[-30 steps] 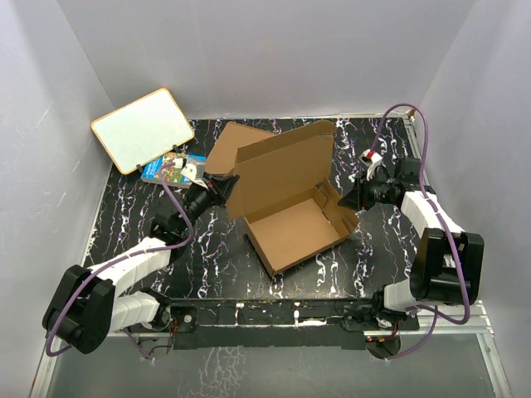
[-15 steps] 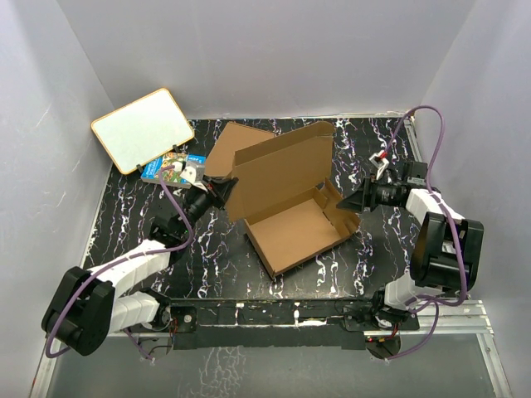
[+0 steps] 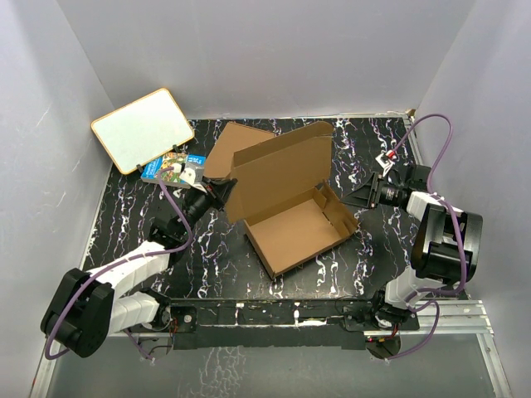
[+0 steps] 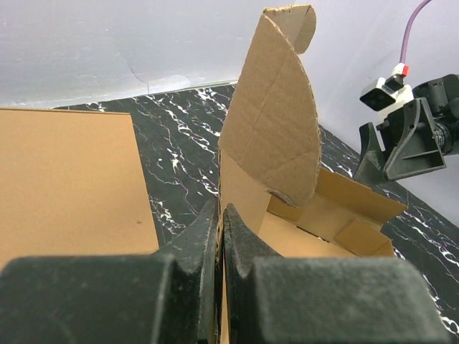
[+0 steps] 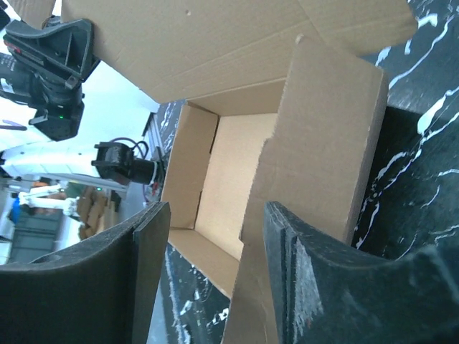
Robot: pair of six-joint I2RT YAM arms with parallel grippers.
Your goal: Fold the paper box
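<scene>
paper box [image 3: 292, 225]: plain brown | tabletop [image 3: 207, 259]: black, white veining | board [image 3: 143, 130]: white, tan rim | book [image 3: 168, 169]: blue, multicoloured | cables [image 3: 433, 117]: purple

paper box [image 3: 294, 228] at centre, flat box [image 3: 236, 143] behind it, book [image 3: 168, 170] far left

One table [image 3: 207, 257] was counted. There was one open cardboard box [image 3: 282, 174] and one flat sheet of cardboard [image 3: 236, 141], so two cardboard things in all. There was one book [image 3: 170, 168] and one whiteboard [image 3: 143, 130]. The arms numbered two: the left arm [image 3: 133, 261] and the right arm [image 3: 444, 240]. The grippers likewise numbered two, the left gripper [image 3: 222, 186] and the right gripper [image 3: 357, 197], each with two fingers, four altogether. Two purple cables were seen, the left cable [image 3: 47, 332] and the right cable [image 3: 433, 116].
</scene>
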